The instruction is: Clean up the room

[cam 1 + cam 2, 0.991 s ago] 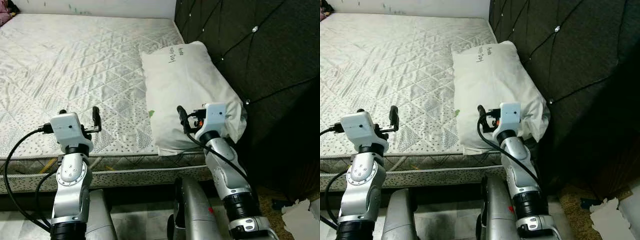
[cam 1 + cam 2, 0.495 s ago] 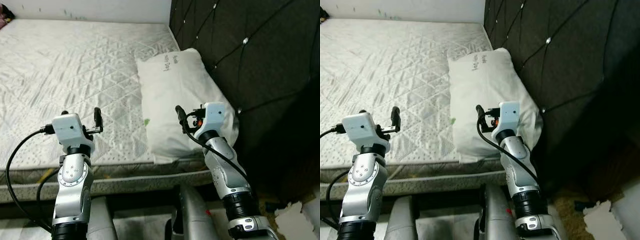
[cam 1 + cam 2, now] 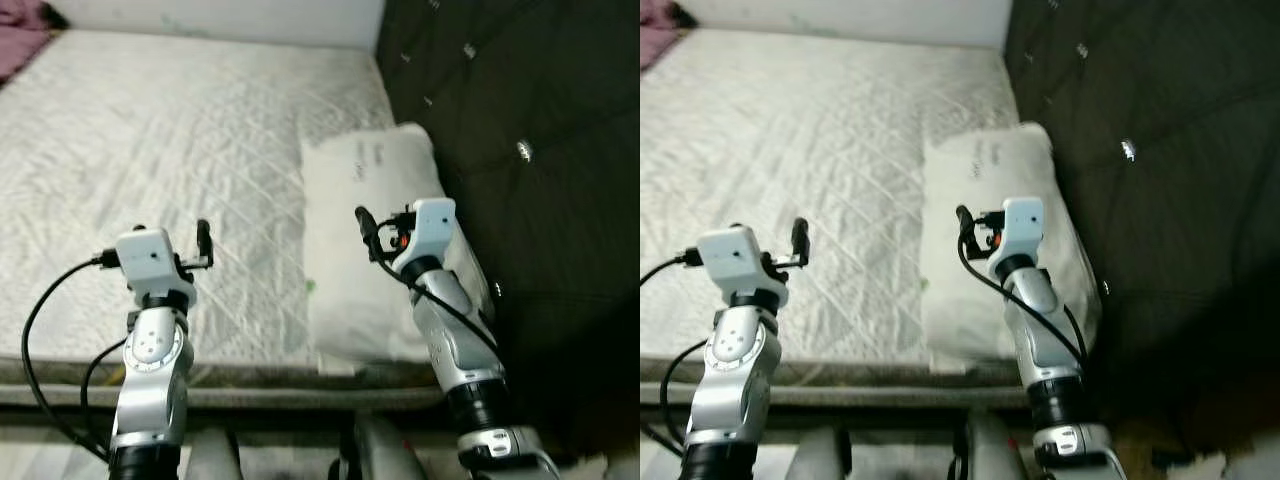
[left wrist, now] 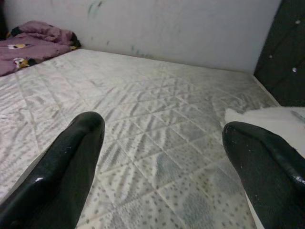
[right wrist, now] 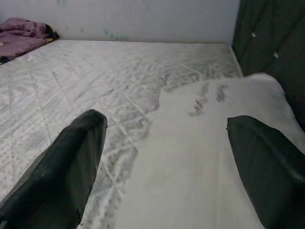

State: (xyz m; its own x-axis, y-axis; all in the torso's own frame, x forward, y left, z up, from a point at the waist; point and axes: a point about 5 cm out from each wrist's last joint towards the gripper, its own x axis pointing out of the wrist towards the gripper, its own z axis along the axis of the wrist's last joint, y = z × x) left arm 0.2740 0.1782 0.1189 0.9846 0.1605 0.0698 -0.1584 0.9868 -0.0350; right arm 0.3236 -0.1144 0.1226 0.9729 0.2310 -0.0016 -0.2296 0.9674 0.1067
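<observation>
- A bare white quilted mattress (image 3: 180, 170) fills the bed, with a white pillow bearing handwritten marks (image 3: 370, 230) lying along its edge beside the dark tufted headboard (image 3: 500, 130).
- A crumpled purple cloth (image 4: 33, 45) sits at the far corner, seemingly not yet tidied, though the view is blurred.
- The left gripper (image 4: 162, 157) hovers over the mattress, fingers spread, empty.
- The right gripper (image 5: 167, 162) hangs just above the pillow, fingers apart, holding nothing.
- Judging from this, the cleanup is early: nothing is in hand.
</observation>
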